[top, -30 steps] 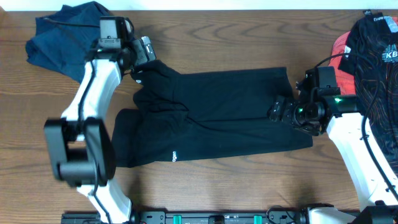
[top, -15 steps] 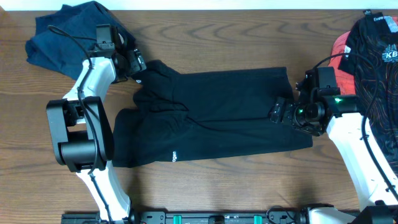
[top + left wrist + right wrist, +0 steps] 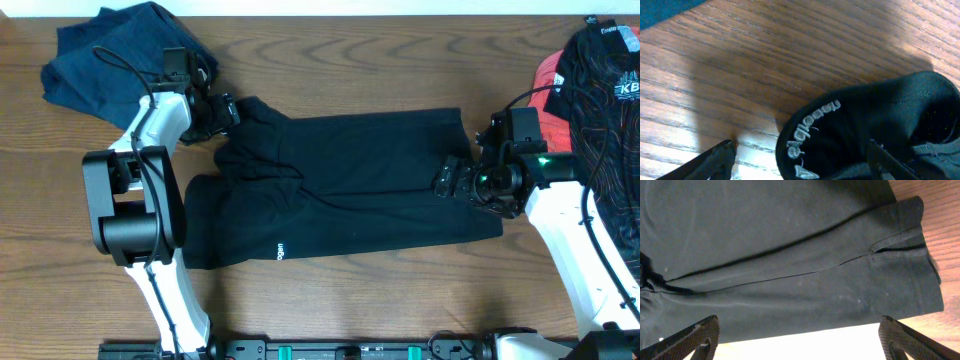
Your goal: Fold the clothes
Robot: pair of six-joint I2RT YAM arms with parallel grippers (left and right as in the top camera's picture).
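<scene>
Left gripper (image 3: 222, 108) sits at the upper left corner of the black garment (image 3: 340, 190), and its wrist view shows the jaws spread wide apart, released, with a rounded fold of the black fabric bearing a white logo (image 3: 810, 131) lying between the fingertips (image 3: 720, 159) on the wooden table (image 3: 380, 295). Whether the fingertips touch the cloth cannot be told. Right gripper (image 3: 447, 180) hangs over the right end of the same garment, near its lower right corner; its wrist view has both fingers (image 3: 695, 341) far apart at the bottom corners of the frame, nothing clasped, with the hemmed edge and a long crease of the black fabric below. The black garment lies spread across the middle of the table, mostly flat, with bunched folds near its upper left and a small white logo (image 3: 281, 250) near its lower edge. A navy garment (image 3: 100, 55) lies crumpled in the upper left of the frame, well apart from the right arm. At the right edge, a black garment with red lines (image 3: 605, 95) is heaped on a coral-pink one (image 3: 545, 72).
</scene>
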